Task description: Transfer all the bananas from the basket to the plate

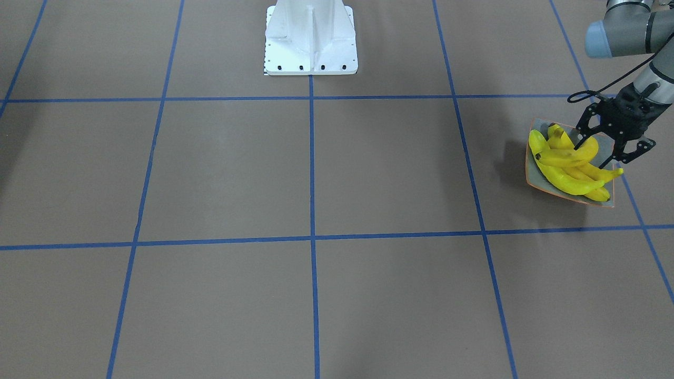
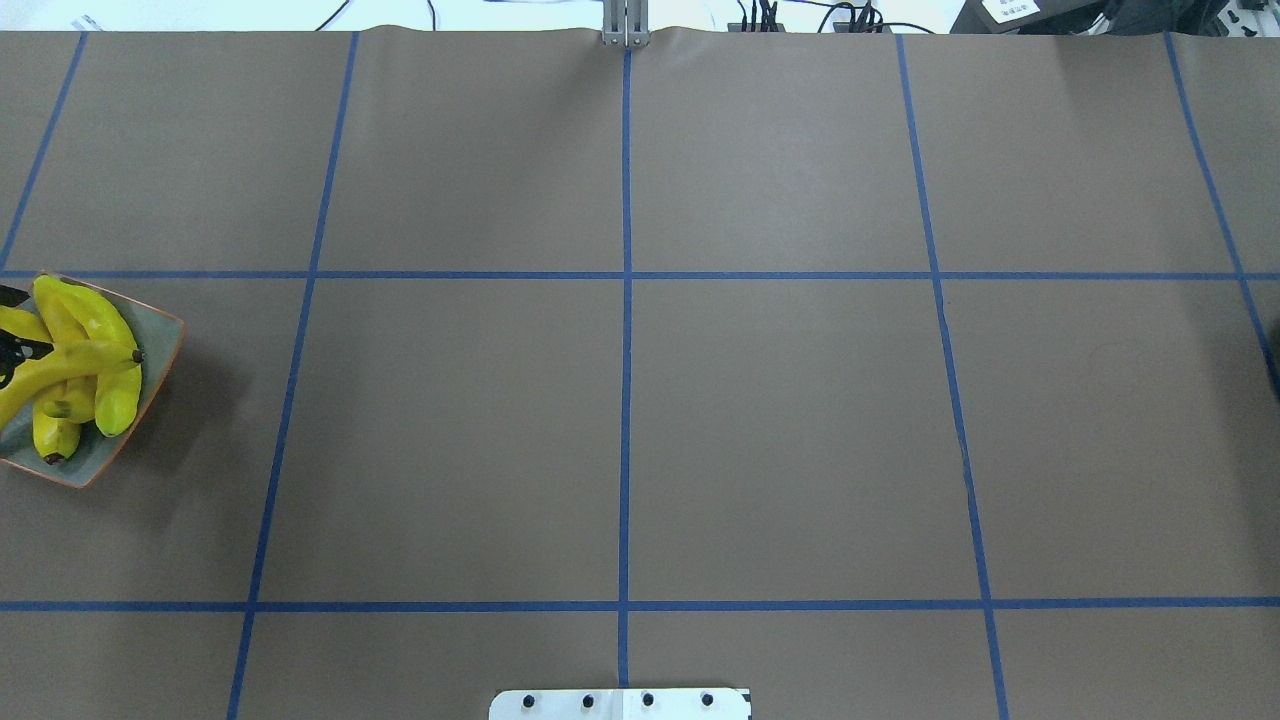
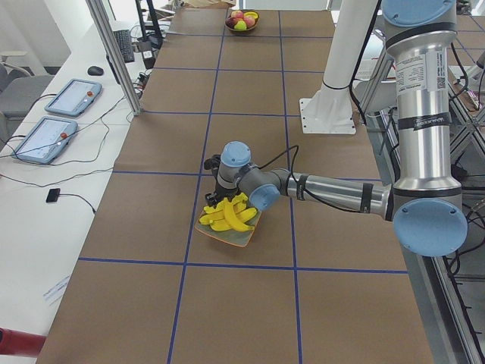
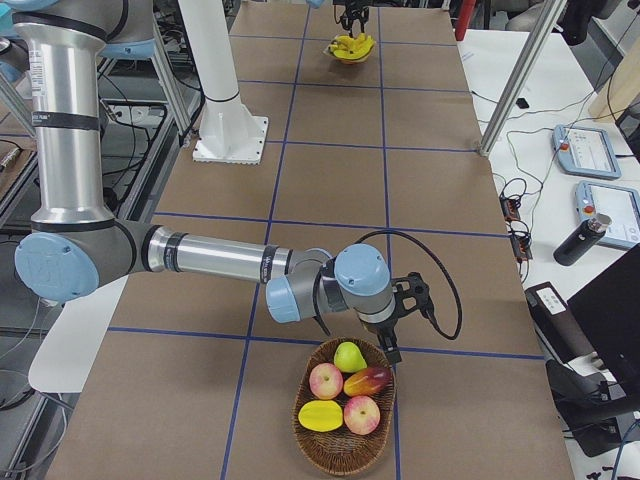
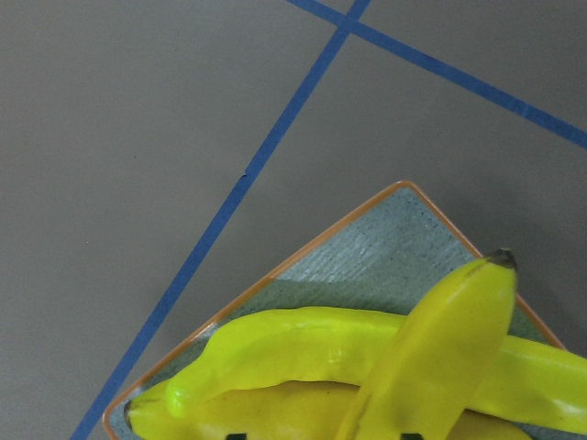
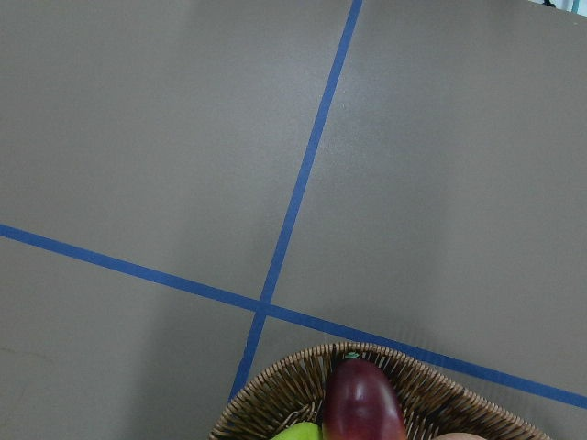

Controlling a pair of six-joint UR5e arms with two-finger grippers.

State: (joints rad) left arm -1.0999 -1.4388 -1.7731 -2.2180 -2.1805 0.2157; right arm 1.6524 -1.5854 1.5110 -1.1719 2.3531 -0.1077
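Overhead, front views face opposite ways; both share plate (image 2: 155, 335).

- The overhead view's left edge cuts off the plate (image 2: 160, 345) and bananas (image 2: 80, 360).
- The right wrist view's bottom edge cuts off the basket (image 6: 284, 385).
- The right gripper (image 4: 390, 352) is wide open.

Site findings: the table (image 2: 780, 420) was covered in brown paper, marked into squares by blue tape (image 2: 626, 400). Lighting was even, with soft shadows. Along the long side opposite the robot ran a white bench (image 3: 45, 205) carrying two pendants (image 3: 73, 97), a mouse (image 3: 95, 70), a keyboard (image 3: 126, 45) and loose cables (image 4: 510, 185). A metal post (image 3: 114, 57) rose at the table's edge there. A grey chair (image 3: 19, 91) stood beyond the bench. A dark bottle (image 4: 575, 238) was on the bench, near a black monitor (image 4: 615, 330).
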